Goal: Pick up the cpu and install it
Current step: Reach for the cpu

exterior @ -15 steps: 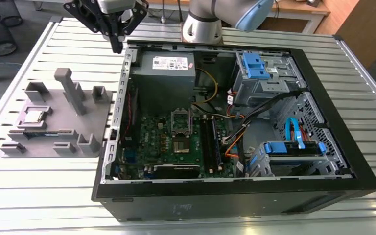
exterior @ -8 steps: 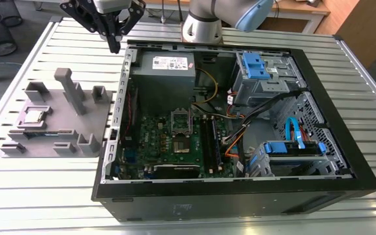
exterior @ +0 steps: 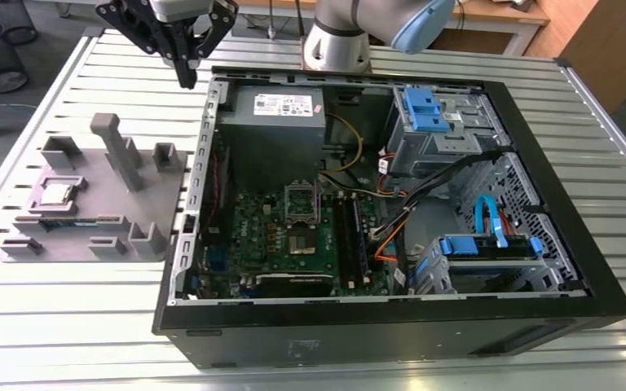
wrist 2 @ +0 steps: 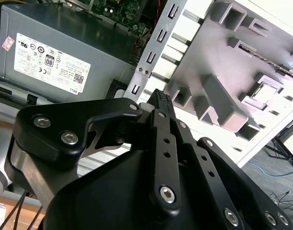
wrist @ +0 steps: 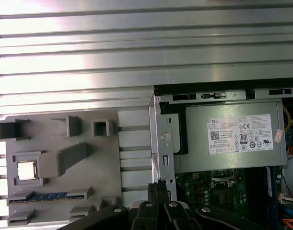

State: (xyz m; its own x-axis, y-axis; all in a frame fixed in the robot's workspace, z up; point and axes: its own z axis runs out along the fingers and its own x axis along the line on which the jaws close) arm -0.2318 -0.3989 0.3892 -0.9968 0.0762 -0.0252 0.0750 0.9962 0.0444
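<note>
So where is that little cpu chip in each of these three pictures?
Exterior view: the cpu lies in a square pocket of the grey holder, at the exterior view's left, outside the case.
First wrist view: the cpu sits in that pocket, next to the slanted post.
Second wrist view: probably the pale square beyond the slanted post.
Shared landmark: the labelled power supply.

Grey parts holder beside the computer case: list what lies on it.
The cpu rests in a square pocket of the grey parts holder; a bluish strip lies in a slot near it. The pocket floor under the cpu is covered.
</note>
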